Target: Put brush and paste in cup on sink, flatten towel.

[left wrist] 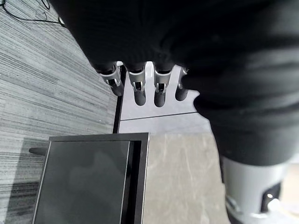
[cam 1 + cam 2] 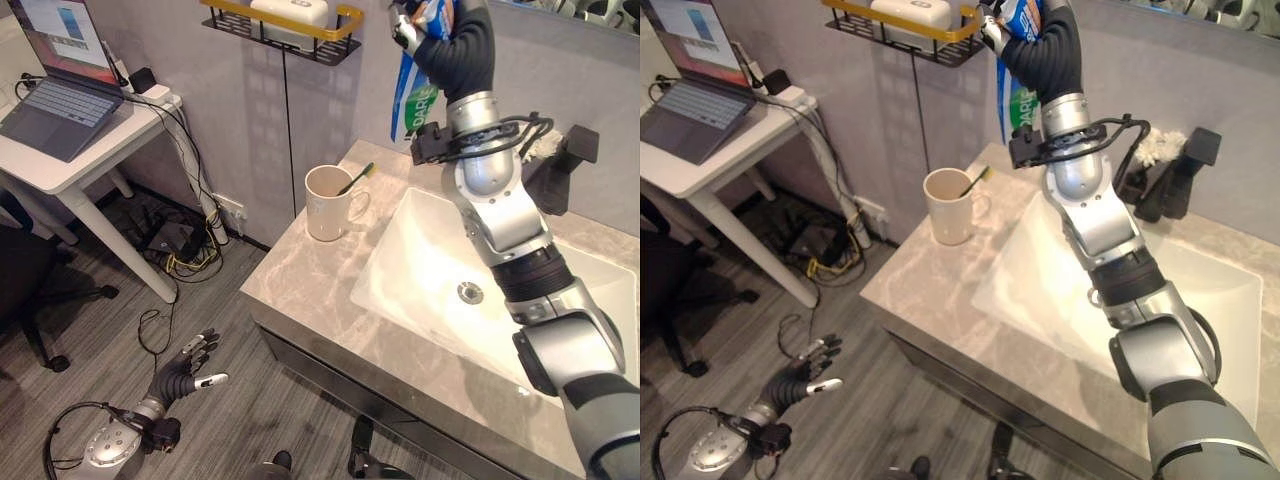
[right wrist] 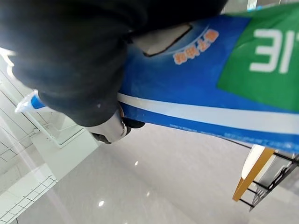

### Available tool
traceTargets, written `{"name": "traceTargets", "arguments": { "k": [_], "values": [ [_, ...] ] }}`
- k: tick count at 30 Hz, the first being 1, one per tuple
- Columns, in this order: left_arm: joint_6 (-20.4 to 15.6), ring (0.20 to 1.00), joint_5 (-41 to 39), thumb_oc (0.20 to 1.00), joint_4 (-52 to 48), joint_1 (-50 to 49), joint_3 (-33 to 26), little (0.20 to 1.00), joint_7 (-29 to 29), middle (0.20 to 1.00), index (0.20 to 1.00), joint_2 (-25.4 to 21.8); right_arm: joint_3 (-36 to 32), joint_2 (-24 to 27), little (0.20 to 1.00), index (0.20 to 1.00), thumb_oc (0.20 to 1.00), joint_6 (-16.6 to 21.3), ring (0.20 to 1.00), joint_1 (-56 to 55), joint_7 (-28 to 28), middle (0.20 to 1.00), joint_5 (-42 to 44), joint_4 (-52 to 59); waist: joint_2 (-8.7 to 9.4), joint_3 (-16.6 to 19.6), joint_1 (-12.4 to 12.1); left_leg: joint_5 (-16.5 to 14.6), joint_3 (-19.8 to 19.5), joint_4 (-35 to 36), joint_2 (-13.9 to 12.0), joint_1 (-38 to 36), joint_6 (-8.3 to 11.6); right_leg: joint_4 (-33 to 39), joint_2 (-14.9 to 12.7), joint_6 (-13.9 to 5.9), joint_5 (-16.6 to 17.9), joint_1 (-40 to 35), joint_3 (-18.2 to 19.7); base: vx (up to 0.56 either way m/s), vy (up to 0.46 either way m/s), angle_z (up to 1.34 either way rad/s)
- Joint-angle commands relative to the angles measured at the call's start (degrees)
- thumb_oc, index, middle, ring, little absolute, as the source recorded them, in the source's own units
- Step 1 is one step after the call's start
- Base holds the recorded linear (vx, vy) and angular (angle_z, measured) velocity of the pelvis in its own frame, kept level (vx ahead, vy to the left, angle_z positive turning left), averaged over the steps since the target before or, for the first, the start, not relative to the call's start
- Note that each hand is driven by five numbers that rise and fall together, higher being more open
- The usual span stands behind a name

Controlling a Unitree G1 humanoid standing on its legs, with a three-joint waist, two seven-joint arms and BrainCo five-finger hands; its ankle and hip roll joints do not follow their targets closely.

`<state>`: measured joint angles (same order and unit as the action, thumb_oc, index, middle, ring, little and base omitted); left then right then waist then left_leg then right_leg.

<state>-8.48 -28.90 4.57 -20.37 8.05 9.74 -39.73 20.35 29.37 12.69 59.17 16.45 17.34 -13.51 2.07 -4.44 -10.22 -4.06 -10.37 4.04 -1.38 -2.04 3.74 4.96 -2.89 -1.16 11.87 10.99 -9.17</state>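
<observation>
- R hand (image 2: 412, 25) at top centre of frame, gripping the toothpaste tube (image 2: 412, 95), which is hanging down above counter.
- Toothbrush (image 2: 356, 179) is sitting in cup (image 2: 328, 203), mid-frame on sink counter (image 2: 320, 290).
- L hand (image 2: 185, 372) is hanging lower left w/ fingers spread, holding nothing.

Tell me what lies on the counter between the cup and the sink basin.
Nothing: between cup and basin the counter is bare, in both eye views.
</observation>
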Motion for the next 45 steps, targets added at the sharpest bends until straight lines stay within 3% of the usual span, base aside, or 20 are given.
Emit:
{"name": "traceTargets", "arguments": {
  "k": [1, 18, 27, 45],
  "values": [
    [-2.01, 1.0, -1.27, 1.0, -3.81, 0.35, 1.38, 1.0, -0.88, 1.0, 1.0, -3.16, -1.82, -0.17, 0.2, 0.2, 0.2, 3.61, 0.2, 8.73, 2.24, 0.2, 4.13, -4.35, 1.73, 1.83, -1.75, 3.19, 2.07, 0.96, 3.3, 0.85, -1.07, 0.04, -4.81, -6.63, -1.44, -5.02, -1.45, -0.01, -0.012, 0.2],
    [-1.93, 1.0, -0.74, 1.0, -1.39, 3.89, 4.81, 1.0, -1.1, 1.0, 1.0, -3.74, -2.71, -4.58, 0.2, 0.2, 0.2, 2.97, 0.2, 7.45, 2.52, 0.2, 7.3, -11.15, 1.32, 1.65, -3.48, 4.41, -1.66, 0.96, 3.75, 3.83, -0.5, 0.04, -6.45, -6.98, -1.85, -5.29, -5.78, 0.0, -0.002, 0.19],
    [-1.92, 1.0, 0.28, 1.0, -1.24, 3.89, 4.45, 1.0, -1.57, 1.0, 1.0, -3.04, -0.86, -5.3, 0.2, 0.2, 0.2, 2.13, 0.2, 6.84, 1.78, 0.2, 4.31, -8.28, 1.53, 1.54, -3.1, 4.23, -0.31, 0.96, 3.64, 3.75, -0.65, 0.04, -6.29, -7.05, -1.82, -4.82, -4.7, 0.0, 0.001, 0.0],
    [-2.32, 1.0, 1.94, 1.0, 0.76, 4.39, 4.75, 1.0, -2.5, 1.0, 1.0, -1.01, -0.36, -7.65, 0.2, 0.2, 0.2, 1.71, 0.2, 2.94, 0.22, 0.2, 6.13, -7.99, 1.35, 0.89, -1.79, 3.55, 2.1, 0.96, 3.57, 2.87, -1.16, 0.04, -6.0, -6.98, -1.43, -4.31, -2.44, -0.01, 0.005, -0.06]
  ]
}}
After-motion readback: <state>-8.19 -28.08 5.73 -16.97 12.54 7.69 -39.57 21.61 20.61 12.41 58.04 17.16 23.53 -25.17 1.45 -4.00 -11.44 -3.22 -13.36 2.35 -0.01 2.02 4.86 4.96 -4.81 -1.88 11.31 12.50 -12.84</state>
